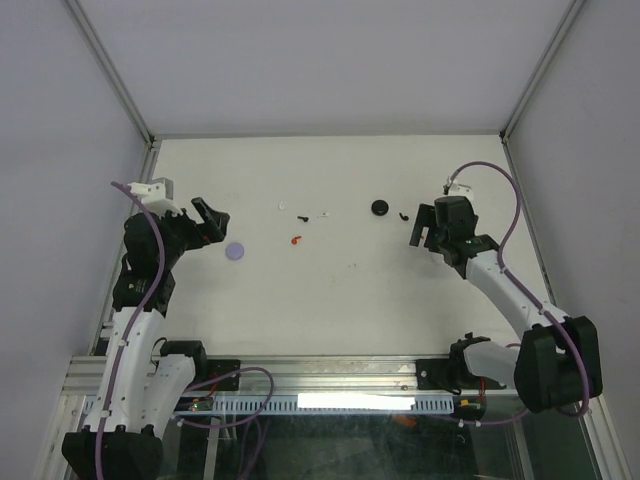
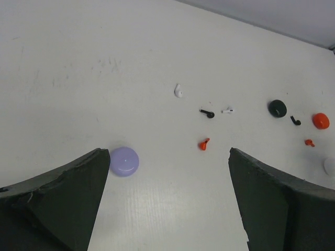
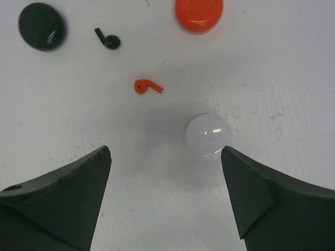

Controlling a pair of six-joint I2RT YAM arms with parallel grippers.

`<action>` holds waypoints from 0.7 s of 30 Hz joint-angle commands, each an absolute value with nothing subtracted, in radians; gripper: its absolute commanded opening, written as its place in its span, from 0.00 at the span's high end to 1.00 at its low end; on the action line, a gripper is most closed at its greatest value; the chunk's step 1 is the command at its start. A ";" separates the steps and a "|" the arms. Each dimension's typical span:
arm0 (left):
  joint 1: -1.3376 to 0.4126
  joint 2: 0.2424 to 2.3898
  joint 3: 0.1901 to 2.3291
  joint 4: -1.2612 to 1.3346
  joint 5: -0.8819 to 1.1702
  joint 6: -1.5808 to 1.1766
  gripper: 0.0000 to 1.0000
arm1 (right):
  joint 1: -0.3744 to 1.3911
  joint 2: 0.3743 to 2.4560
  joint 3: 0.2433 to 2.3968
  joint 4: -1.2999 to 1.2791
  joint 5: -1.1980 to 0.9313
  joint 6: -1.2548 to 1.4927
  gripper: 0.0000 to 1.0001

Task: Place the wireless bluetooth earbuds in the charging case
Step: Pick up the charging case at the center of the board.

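Observation:
Round cases lie on the white table: lavender [image 1: 235,251] [image 2: 124,161], black [image 1: 380,207] [image 2: 277,108] [image 3: 42,26], red [image 2: 321,121] [image 3: 199,13] and white [image 3: 208,134]. Tiny earbuds lie loose between them: a red one [image 1: 296,240] [image 2: 203,144], a black one [image 1: 302,217] [image 2: 207,113], a white one [image 1: 283,205] [image 2: 178,91], a second black one [image 1: 403,216] [image 3: 108,40] and a second red one [image 3: 147,86]. No lavender earbud shows. My left gripper [image 1: 212,222] [image 2: 167,157] is open and empty, just left of the lavender case. My right gripper [image 1: 420,228] [image 3: 166,151] is open and empty, with the white case by its right fingertip.
A small white piece [image 1: 323,213] [image 2: 227,110] lies by the black earbud. White enclosure walls with metal corner posts [image 1: 150,140] close in the table at the back and sides. The metal rail [image 1: 330,370] with both arm bases runs along the near edge.

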State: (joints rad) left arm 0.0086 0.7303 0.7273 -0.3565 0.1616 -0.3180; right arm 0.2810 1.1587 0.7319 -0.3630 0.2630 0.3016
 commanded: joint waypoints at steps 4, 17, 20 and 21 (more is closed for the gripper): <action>0.020 0.675 0.675 -0.303 0.257 -0.220 0.01 | 0.198 1.241 0.764 -0.298 0.346 0.344 0.12; -0.001 0.652 0.660 -0.316 0.249 -0.192 0.01 | 0.064 1.419 0.733 -0.229 0.165 0.365 0.22; -0.001 0.649 0.660 -0.317 0.260 -0.189 0.01 | 0.060 1.447 0.738 -0.231 0.151 0.364 0.25; -0.001 0.649 0.658 -0.317 0.268 -0.188 0.01 | 0.059 1.454 0.738 -0.235 0.153 0.363 0.26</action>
